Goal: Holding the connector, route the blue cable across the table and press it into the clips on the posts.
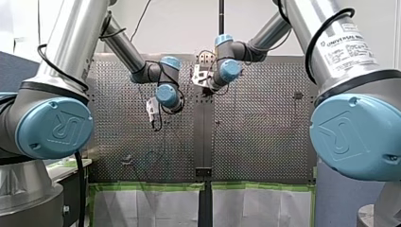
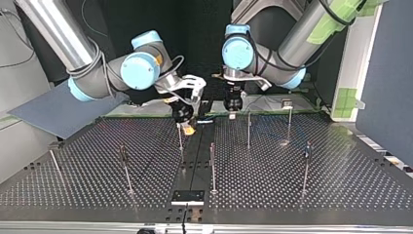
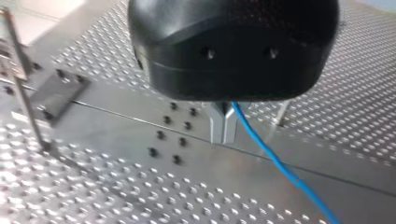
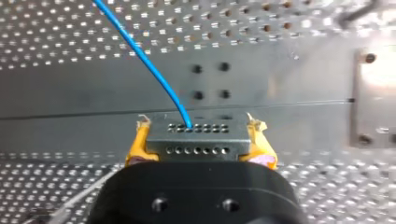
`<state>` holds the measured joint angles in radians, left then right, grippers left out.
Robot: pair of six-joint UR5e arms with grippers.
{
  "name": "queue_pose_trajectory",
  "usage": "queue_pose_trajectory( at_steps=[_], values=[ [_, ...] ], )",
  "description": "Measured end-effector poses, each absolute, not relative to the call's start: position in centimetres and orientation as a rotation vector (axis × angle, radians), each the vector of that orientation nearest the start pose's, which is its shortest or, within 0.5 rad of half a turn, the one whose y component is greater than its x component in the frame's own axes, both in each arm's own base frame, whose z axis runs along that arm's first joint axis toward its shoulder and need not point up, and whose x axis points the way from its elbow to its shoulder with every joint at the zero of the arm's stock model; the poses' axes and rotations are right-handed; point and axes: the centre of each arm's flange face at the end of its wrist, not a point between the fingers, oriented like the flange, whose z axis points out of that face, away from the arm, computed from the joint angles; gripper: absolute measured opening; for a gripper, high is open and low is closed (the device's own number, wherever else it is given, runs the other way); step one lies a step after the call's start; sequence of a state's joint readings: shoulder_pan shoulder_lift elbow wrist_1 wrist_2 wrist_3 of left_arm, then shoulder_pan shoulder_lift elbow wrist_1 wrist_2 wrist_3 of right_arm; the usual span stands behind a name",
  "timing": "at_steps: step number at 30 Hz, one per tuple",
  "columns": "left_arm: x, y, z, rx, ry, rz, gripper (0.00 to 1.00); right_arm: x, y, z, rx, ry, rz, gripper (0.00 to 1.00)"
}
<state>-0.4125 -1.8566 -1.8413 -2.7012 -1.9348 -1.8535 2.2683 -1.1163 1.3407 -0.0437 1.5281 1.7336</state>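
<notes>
The connector (image 4: 196,140), a small grey block with rows of holes, is pinched from both sides by the yellow pads (image 4: 138,145) of my right gripper (image 4: 198,127). The blue cable (image 4: 140,53) is seen leaving the connector's upper row of holes and rising away over the table (image 2: 311,195).

In the left wrist view the cable is clamped between the metal fingers (image 3: 217,128) of my left gripper (image 3: 223,139), which are pressed together on it. From there it is carried down and away above the table's smooth centre strip (image 2: 195,161).

In the top view both grippers are held close together, just apart, near the table's far edge, one on either side of the centre strip. My right gripper is placed at that view's left and hangs lower. Thin upright posts (image 2: 213,165) are spread over the table between the grippers and its near edge. The cable's run between the two grippers cannot be made out in that view.
</notes>
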Motion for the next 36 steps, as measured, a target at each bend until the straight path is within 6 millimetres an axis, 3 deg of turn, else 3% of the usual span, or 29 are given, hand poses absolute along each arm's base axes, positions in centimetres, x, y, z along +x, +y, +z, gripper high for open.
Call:
queue_pose_trajectory(
  at_steps=[10, 25, 32, 36],
  values=[
    [45.0, -30.3, 31.4, -0.190, 1.610, -0.249, 0.00, 50.6, -39.9, 39.3, -2.401, 1.326, -2.308, 0.00],
    [43.8, -29.5, 39.3, -0.198, 1.483, -0.317, 0.00, 47.9, -37.8, 44.8, -2.340, 1.291, -2.444, 0.00],
    [42.8, -28.9, 43.6, -0.202, 1.407, -0.337, 0.00, 47.8, -38.2, 44.8, -2.327, 1.277, -2.455, 0.00],
    [42.3, -28.8, 44.7, -0.198, 1.382, -0.351, 0.00, 47.9, -38.8, 44.0, -2.333, 1.280, -2.439, 0.00]
  ],
)
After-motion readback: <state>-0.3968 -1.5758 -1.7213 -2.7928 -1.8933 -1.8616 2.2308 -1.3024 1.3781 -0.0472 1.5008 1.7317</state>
